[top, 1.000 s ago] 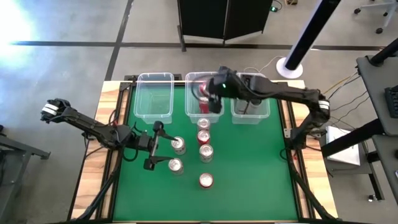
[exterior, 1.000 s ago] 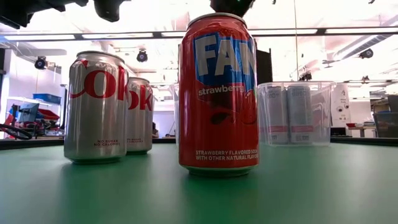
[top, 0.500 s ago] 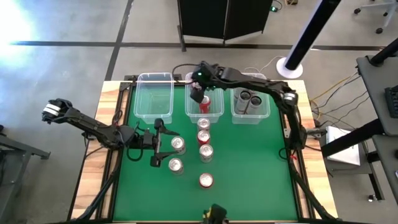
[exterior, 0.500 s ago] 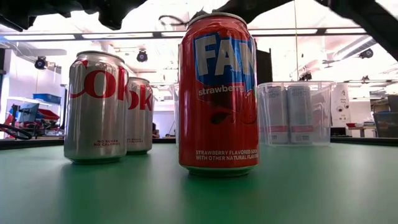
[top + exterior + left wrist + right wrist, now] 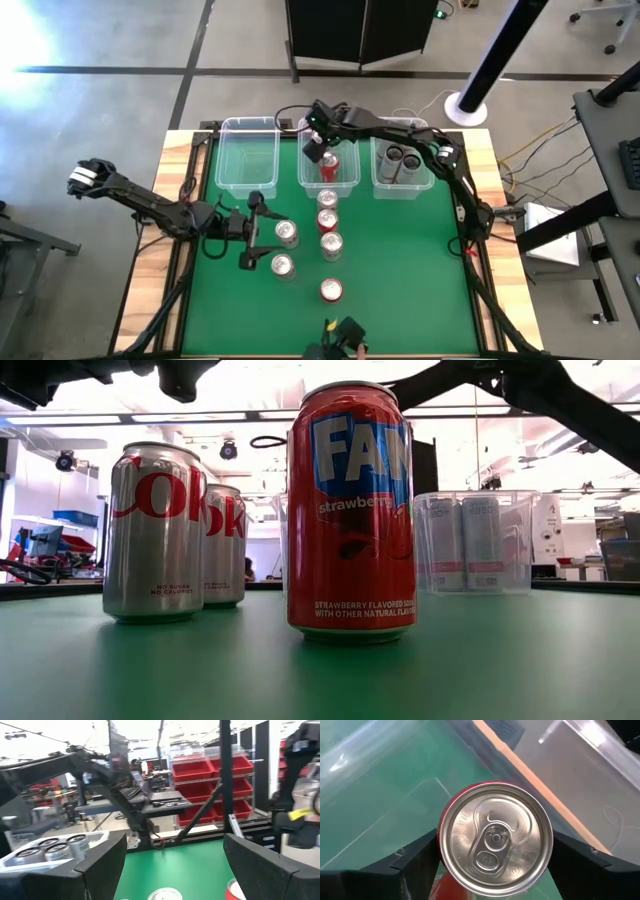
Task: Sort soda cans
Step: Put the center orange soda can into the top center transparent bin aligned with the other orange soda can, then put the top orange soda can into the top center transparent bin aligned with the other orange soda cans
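My right gripper [image 5: 319,154] reaches over the middle clear bin [image 5: 304,176], shut on a red soda can [image 5: 495,837] whose silver top faces the wrist camera. My left gripper [image 5: 261,232] hovers open just left of a silver can [image 5: 288,233]; in the left wrist view that can's top [image 5: 165,895] shows between the open fingers. Another silver can [image 5: 283,266] stands nearer. A row of standing cans [image 5: 330,244] runs from the middle bin to a red Fanta can [image 5: 350,510] near the front edge. My right gripper pinches the red can's round side wall just below its rim [image 5: 441,851], one finger [image 5: 415,867] on each opposite side. The fingers point down from above and the can stays upright, top up. Its lower end is hidden, so I cannot tell whether it stands on the bin's floor.
The left bin [image 5: 249,158] shows only its clear floor. The right bin [image 5: 425,176] holds dark-topped cans [image 5: 398,157], seen as silver-white cans [image 5: 470,545] in the low view. Two silver Coke cans [image 5: 155,530] stand left of the Fanta can. Open green mat lies right of the can row.
My right gripper has gone toward the table's left with the red can and now hangs over the left half of the middle bin. My left gripper has crept a little toward the silver can, still open.
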You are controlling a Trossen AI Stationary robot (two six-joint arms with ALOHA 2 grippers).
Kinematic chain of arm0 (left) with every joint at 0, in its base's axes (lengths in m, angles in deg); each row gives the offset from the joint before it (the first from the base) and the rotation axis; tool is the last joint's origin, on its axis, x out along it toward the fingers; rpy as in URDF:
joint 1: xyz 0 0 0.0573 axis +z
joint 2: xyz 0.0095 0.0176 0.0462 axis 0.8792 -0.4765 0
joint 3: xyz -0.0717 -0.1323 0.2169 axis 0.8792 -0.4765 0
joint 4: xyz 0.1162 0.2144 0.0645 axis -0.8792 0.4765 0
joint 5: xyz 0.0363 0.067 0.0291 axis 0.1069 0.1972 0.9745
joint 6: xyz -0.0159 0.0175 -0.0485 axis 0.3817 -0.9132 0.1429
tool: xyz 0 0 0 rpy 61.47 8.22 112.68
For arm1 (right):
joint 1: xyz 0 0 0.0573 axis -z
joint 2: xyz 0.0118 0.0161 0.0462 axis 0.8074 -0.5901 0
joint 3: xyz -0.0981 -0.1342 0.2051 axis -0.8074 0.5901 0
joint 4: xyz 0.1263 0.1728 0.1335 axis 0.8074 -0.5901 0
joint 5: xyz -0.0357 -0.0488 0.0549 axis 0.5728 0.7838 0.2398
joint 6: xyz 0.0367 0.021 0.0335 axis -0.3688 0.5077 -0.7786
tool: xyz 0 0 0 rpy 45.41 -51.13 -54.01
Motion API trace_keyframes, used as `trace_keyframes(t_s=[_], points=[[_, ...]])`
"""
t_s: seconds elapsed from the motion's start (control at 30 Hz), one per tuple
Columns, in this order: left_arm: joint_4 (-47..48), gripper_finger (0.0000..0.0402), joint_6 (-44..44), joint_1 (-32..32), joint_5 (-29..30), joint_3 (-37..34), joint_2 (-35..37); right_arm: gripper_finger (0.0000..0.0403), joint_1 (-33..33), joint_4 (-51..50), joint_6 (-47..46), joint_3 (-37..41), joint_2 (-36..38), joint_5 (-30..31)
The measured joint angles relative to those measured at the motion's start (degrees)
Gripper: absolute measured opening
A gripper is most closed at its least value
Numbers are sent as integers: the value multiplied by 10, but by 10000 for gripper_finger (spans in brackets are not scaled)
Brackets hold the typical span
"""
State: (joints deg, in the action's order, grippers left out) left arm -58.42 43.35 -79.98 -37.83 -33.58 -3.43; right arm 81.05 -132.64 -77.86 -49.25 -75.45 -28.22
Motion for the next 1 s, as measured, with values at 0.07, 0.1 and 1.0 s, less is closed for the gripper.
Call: trace_keyframes(t_s=[0.07, 0.1, 1.0], points=[[-8, 316, 0, 0, -1, 0, 0, 328, 0, -1, 1, 2, 1, -1], [-13, 316, -1, 0, -1, 0, 0, 336, 0, -4, 0, 2, 3, -2], [25, 316, 39, -11, -1, 31, -2, 368, -406, -128, -341, 195, 273, 235]])
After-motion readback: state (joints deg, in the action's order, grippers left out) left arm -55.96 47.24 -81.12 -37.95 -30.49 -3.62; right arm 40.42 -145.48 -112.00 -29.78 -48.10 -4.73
